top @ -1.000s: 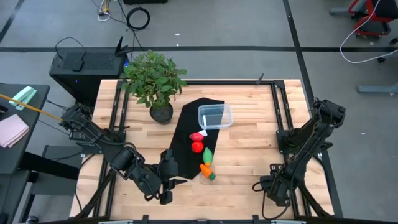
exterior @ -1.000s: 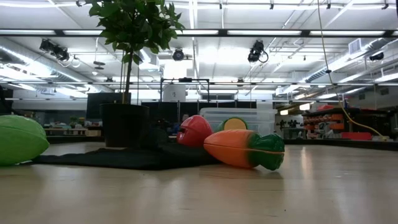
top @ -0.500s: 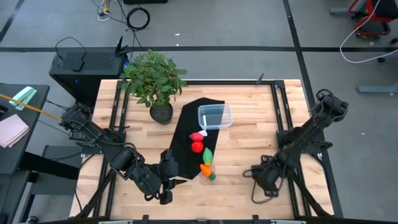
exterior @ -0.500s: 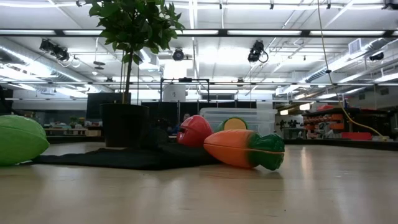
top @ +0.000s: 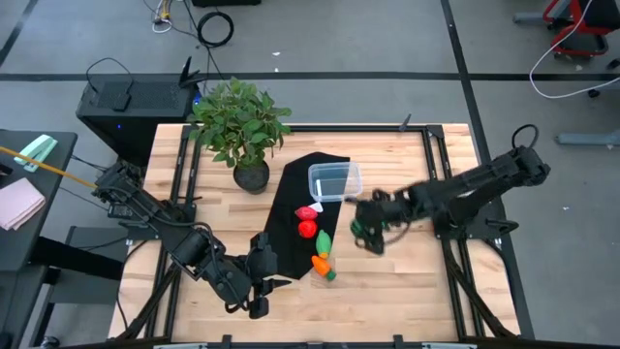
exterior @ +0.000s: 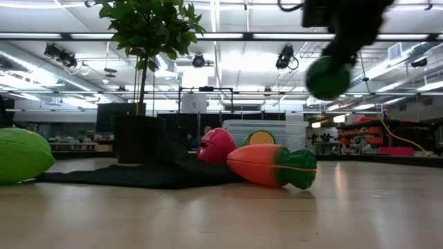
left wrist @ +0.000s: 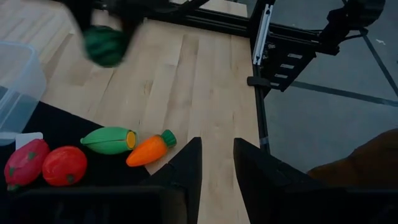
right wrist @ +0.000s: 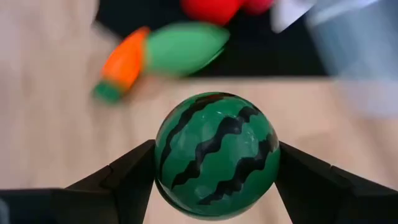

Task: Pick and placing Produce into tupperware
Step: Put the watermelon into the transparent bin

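Observation:
My right gripper (top: 366,236) hangs above the bare wood right of the black cloth (top: 291,218), shut on the dark-green striped ball (right wrist: 216,154). The ball also shows in the low view (exterior: 327,77) and the left wrist view (left wrist: 106,46). Two red pieces (top: 307,221), the green oblong (top: 325,242) and the orange carrot (top: 321,264) lie along the cloth's right edge. A lime-green piece (exterior: 21,153) rests on the table at the left of the low view. The clear tupperware (top: 334,180) stands on the cloth's far end. My left gripper (left wrist: 217,146) waits open near the table's near edge. My right gripper pinches the striped ball between its two fingers (right wrist: 134,174), one on each opposite side of the ball (right wrist: 163,155). The fingers come from the table's right, slanting down. The ball is lifted clear of the table.
A leafy potted plant (top: 240,121) stands at the far left, beside the cloth. Black frame rails (top: 434,165) run along the table's left and right sides. Bare wood (top: 387,291) lies near and right of the produce.
My right arm has swung quickly from the table's near right corner toward the middle and the far side, rising as it went. It now holds the striped ball high beside the produce, close to the tupperware. The ball has come into the low view.

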